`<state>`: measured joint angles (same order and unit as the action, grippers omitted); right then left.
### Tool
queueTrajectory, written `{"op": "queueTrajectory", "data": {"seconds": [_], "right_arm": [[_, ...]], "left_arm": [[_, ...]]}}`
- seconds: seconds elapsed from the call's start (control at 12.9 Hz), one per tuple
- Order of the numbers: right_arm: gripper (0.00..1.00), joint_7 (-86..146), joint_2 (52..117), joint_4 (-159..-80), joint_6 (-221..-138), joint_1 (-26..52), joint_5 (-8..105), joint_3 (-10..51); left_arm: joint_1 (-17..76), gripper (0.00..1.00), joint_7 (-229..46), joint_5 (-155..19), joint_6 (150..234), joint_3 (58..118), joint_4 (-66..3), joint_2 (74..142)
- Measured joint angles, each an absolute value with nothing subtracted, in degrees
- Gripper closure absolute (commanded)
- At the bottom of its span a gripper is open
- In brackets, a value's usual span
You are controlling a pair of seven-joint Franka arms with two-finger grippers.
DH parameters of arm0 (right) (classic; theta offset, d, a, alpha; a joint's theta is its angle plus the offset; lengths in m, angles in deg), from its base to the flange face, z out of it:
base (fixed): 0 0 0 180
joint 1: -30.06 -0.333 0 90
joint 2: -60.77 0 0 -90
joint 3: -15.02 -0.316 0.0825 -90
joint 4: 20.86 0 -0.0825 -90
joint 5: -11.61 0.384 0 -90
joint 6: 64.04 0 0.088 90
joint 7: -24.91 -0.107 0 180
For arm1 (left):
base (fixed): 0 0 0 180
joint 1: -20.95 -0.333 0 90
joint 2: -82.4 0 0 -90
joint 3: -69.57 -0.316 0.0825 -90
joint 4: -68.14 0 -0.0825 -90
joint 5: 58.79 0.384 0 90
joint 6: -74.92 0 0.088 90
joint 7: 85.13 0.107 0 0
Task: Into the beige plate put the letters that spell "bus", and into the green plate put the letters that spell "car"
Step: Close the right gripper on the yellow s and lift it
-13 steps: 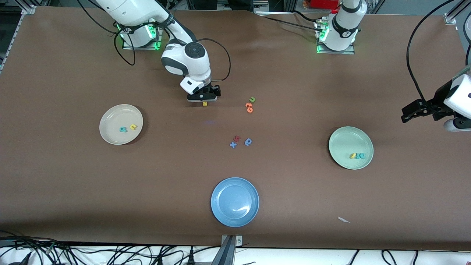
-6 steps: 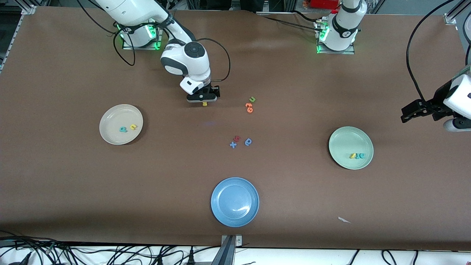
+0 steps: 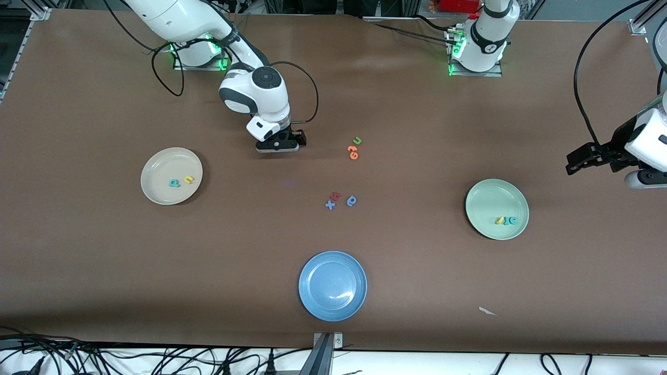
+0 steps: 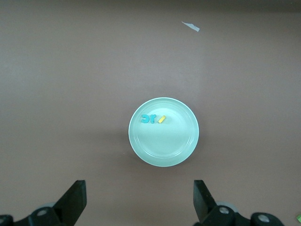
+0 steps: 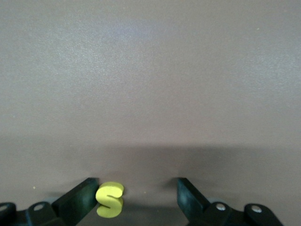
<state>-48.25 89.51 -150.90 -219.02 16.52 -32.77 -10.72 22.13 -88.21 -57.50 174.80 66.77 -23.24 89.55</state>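
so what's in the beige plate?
The beige plate holds a teal b and a yellow u. No s there: the yellow s sits between the right gripper's fingers. Nothing covers the plate.

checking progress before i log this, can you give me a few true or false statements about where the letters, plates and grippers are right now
1. The beige plate holds all three letters of "bus". False: only the teal b and yellow u lie in it.
2. The yellow s sits between the right gripper's fingers, against one of them. True.
3. The green plate holds three letters, two teal and one yellow. True.
4. The left gripper is shut on a letter. False: it is open and empty, over the green plate.
5. The blue plate holds a blue letter. False: it holds nothing; the blue rounded letter lies on the table.
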Motion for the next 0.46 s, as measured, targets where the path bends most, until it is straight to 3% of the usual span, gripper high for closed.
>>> {"op": "queueTrajectory", "data": {"seconds": [0.46], "right_arm": [[0.2, -49.6, 89.5, -150.9, -219.0, 16.5, -32.8, -10.7]], "left_arm": [[22.1, 0.0, -88.2, -57.5, 174.8, 66.8, -23.2, 89.5]]}}
